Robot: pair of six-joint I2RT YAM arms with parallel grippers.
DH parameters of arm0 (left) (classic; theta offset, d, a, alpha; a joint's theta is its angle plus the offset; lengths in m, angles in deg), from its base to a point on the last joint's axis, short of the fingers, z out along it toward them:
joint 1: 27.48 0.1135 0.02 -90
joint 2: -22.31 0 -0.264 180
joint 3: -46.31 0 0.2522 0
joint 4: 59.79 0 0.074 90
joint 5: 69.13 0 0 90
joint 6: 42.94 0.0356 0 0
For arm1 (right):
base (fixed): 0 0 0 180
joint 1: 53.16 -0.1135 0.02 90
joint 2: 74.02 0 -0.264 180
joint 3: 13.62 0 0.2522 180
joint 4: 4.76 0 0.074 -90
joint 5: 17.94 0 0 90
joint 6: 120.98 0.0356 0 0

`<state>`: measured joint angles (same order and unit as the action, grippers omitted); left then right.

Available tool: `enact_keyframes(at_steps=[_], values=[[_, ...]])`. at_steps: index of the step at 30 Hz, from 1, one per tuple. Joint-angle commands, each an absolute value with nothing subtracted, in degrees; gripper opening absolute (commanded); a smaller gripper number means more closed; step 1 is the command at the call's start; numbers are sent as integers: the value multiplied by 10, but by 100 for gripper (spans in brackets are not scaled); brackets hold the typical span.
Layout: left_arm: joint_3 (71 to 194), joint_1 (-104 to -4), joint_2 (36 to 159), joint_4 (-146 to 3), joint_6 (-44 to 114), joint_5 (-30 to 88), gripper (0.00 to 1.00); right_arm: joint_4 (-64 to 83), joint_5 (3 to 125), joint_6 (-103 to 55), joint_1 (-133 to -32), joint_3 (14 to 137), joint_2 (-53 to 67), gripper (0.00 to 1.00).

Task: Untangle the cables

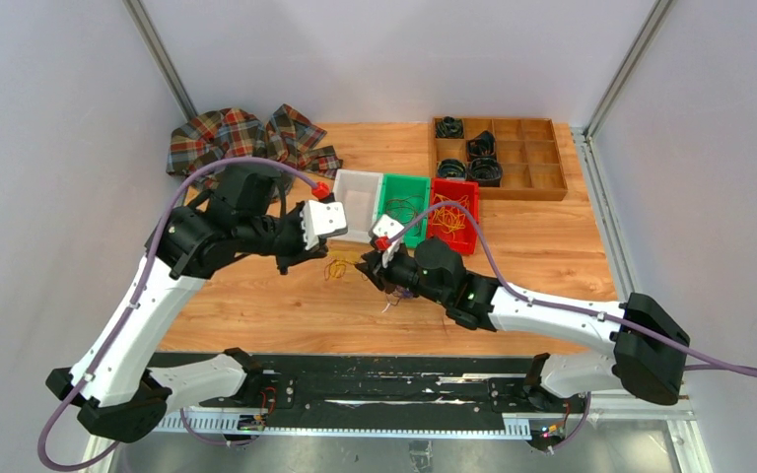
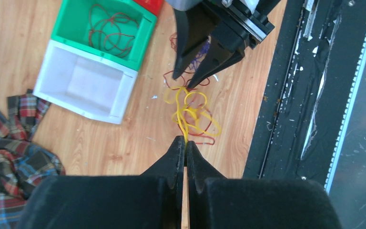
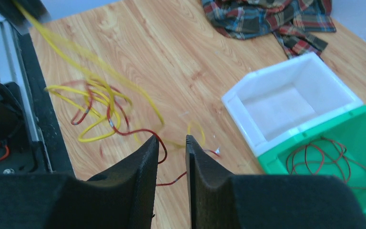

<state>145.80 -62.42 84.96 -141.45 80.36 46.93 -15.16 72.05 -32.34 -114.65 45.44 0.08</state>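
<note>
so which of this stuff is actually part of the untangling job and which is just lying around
job: yellow cable in the left end effector; dark red cable tangled with it; right end effector; white bin, green bin, red bin
lying about: plaid cloth; wooden tray of black cords

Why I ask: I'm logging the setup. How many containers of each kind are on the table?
White bin: 1
Green bin: 1
Red bin: 1
Wooden divided tray: 1
Total: 4
</note>
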Motion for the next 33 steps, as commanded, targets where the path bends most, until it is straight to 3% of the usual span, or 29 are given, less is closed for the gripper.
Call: enact_keyframes(at_steps=[1,16,33], values=[[1506,-622,839,-1439,819,446,0,-164,761,-316,-1140,408,-22,25],[1637,-622,845,-1464,840,376,0,-189,848,-275,-1106,262,6,1],[1853,-622,895,-1438,944,181,0,-181,887,-207,-1105,189,62,1]])
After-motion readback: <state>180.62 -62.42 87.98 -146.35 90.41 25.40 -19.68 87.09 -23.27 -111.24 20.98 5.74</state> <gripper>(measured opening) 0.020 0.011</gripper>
